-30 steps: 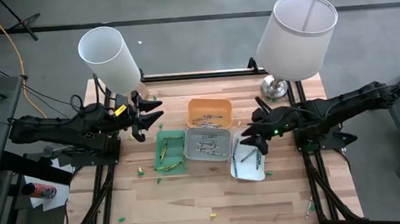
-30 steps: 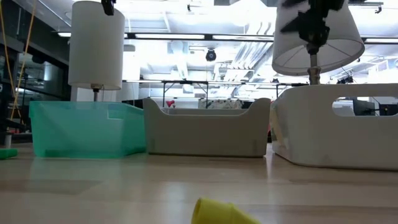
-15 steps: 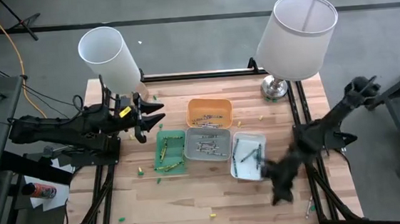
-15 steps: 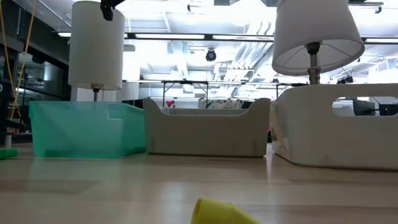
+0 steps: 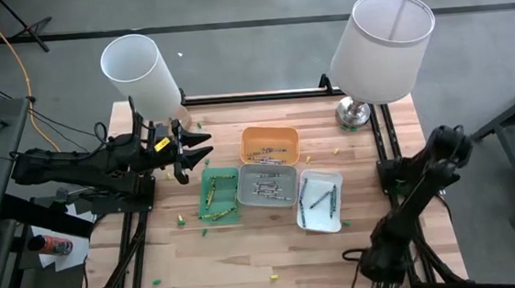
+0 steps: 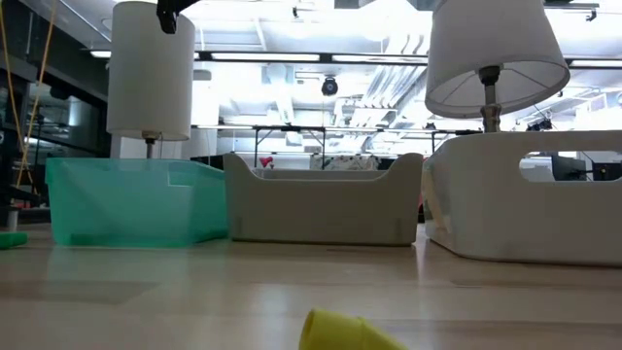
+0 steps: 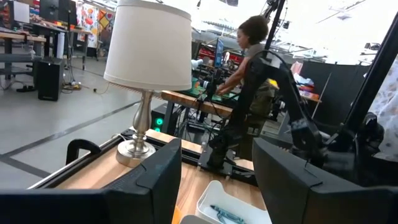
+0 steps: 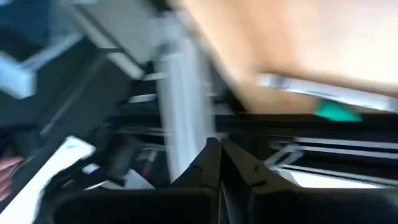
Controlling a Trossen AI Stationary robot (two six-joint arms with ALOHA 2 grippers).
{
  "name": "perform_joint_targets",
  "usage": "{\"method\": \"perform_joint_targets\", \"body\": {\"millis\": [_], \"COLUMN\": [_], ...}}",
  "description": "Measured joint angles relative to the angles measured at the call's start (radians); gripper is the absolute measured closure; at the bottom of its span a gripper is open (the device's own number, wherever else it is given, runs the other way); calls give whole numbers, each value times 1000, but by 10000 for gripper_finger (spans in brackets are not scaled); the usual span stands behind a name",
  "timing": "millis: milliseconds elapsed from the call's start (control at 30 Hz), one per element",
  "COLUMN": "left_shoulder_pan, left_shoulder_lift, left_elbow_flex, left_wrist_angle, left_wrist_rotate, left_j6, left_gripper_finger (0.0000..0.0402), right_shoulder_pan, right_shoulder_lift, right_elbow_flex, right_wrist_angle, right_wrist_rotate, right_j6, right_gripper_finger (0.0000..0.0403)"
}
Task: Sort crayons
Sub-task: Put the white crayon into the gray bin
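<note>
- Big change is on the right side: a second ago the right arm was parked over the white tray (image 5: 321,200) in the middle right of the overhead shot, half a second ago it was swinging toward the lower right, and now the right claw (image 5: 380,261) hangs down past the worktop (image 5: 360,163) edge at the bottom right of the frame.
- Its own wrist camera shows the two fingers (image 8: 211,163) pinched fully together with nothing visible between them, so it's closed on air. The view past them is a smear of frame rails and the worktop edge, plus a teal blob that can't be identified.
- The left claw (image 5: 193,149) hasn't budged across all three overhead shots: it sits at the upper left of the worktop, just up-left of the green tray (image 5: 219,195), fingers about half open and holding nothing.
- Crayons are where they were: green ones in the green tray, pale ones in the grey tray (image 5: 266,185), a few in the orange tray (image 5: 270,143), dark teal ones in the white tray.
- Strays are still out: a few green bits by the green tray's lower left, a green one (image 5: 157,282) at bottom left, a yellow one (image 5: 273,276) at bottom centre.
- Read on it: looks like the right arm is folding down to rest rather than reaching for anything, so sorting is mostly done but not finished, with those loose ones left.
</note>
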Motion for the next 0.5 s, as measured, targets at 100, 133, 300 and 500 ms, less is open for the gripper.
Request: {"method": "perform_joint_targets", "body": {"millis": [100,133,300,500], "left_shoulder_pan": [0,0,0,0], "left_shoulder_lift": [0,0,0,0], "left_elbow_flex": [0,0,0,0], "left_wrist_angle": [0,0,-1,-1], "left_wrist_rotate": [0,0,0,0], "left_j6": [0,0,0,0], "left_gripper_finger": [218,218,218,218], "right_shoulder_pan": [-1,-1,-1,-1], "right_shoulder_lift": [66,84,159,196], "right_elbow_flex": [0,0,0,1], "right_wrist_angle": [-71,-83,-104,-139], "right_wrist_rotate": [-47,-56,-80,-40], "right_j6": [-37,-56,-114,-120], "right_gripper_finger": [400,401,402,402]}}
